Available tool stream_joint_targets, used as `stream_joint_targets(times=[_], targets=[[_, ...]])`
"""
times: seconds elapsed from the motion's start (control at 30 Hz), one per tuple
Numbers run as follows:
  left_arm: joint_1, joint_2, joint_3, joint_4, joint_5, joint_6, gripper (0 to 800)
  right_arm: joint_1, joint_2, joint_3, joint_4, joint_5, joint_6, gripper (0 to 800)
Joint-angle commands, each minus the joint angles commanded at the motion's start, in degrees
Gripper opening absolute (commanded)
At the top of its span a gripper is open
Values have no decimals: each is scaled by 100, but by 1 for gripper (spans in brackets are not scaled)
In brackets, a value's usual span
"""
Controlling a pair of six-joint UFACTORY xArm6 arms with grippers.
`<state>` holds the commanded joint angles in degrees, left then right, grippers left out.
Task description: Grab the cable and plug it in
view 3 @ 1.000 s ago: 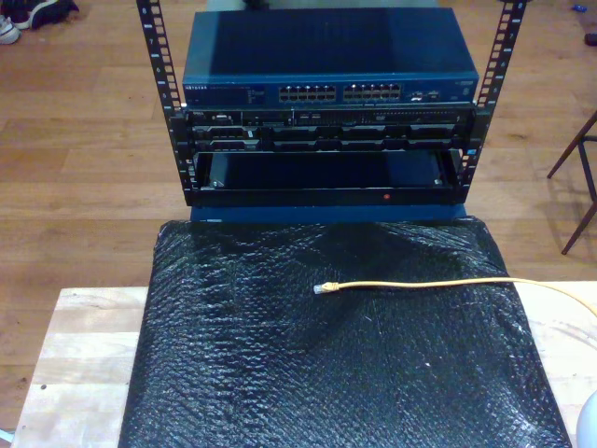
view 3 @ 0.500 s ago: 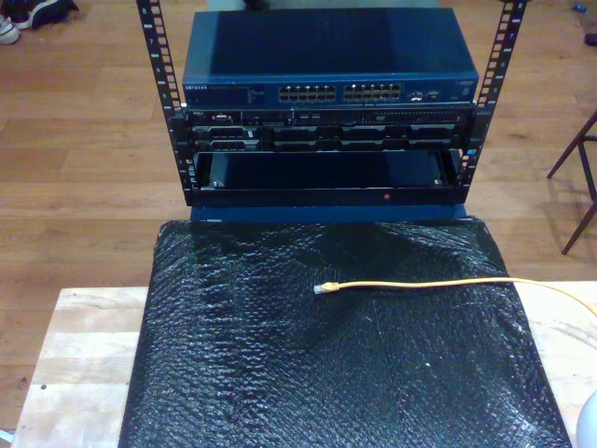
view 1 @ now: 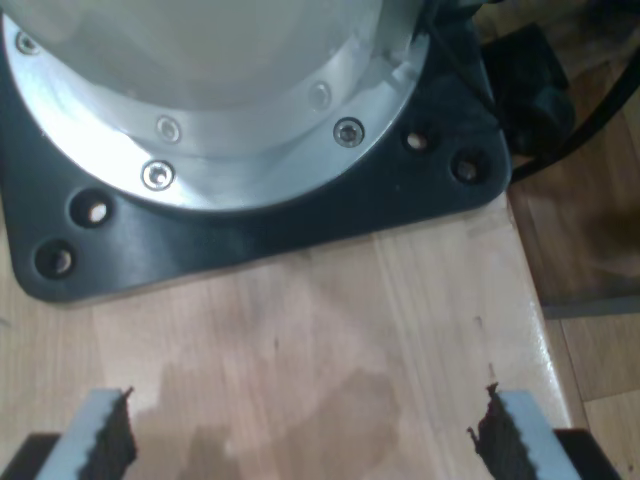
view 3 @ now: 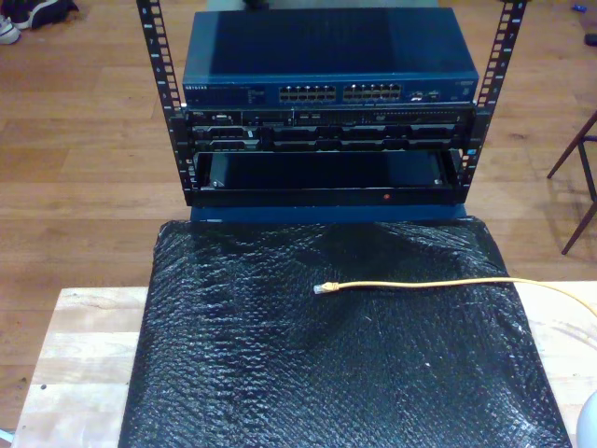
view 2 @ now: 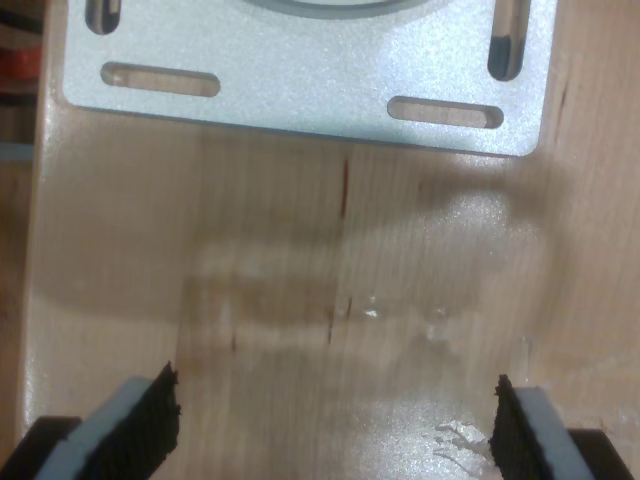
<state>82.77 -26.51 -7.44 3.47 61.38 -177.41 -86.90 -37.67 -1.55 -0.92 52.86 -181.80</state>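
Observation:
The yellow-orange cable (view 3: pixel 438 283) lies on the black bubble-wrap mat (view 3: pixel 280 373), running in from the exterior view's right. Its small plug (view 3: pixel 324 288) rests near the mat's middle, pointing to that view's left. My first gripper (view 1: pixel 300 440) is open over bare wood, with nothing between its ridged fingers (view 1: pixel 505 440), beside a black base plate (view 1: pixel 420 200) carrying a silver arm flange. My second gripper (view 2: pixel 335 420) is open too, over bare wood below a silver slotted mounting plate (view 2: pixel 300 70). Neither gripper is near the cable.
A rack (view 3: pixel 326 121) stands behind the mat, with a blue network switch (view 3: pixel 326 56) on top showing rows of ports (view 3: pixel 340 92). The wooden table (view 3: pixel 84 364) shows on both sides of the mat. A chair leg (view 3: pixel 583 168) stands at the exterior view's right.

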Motion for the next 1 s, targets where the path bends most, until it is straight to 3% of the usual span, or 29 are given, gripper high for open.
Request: stream_joint_targets(times=[1.0], targets=[[0,9,-9,9,44,0,800,0,-44,-70,0,62,88,798]])
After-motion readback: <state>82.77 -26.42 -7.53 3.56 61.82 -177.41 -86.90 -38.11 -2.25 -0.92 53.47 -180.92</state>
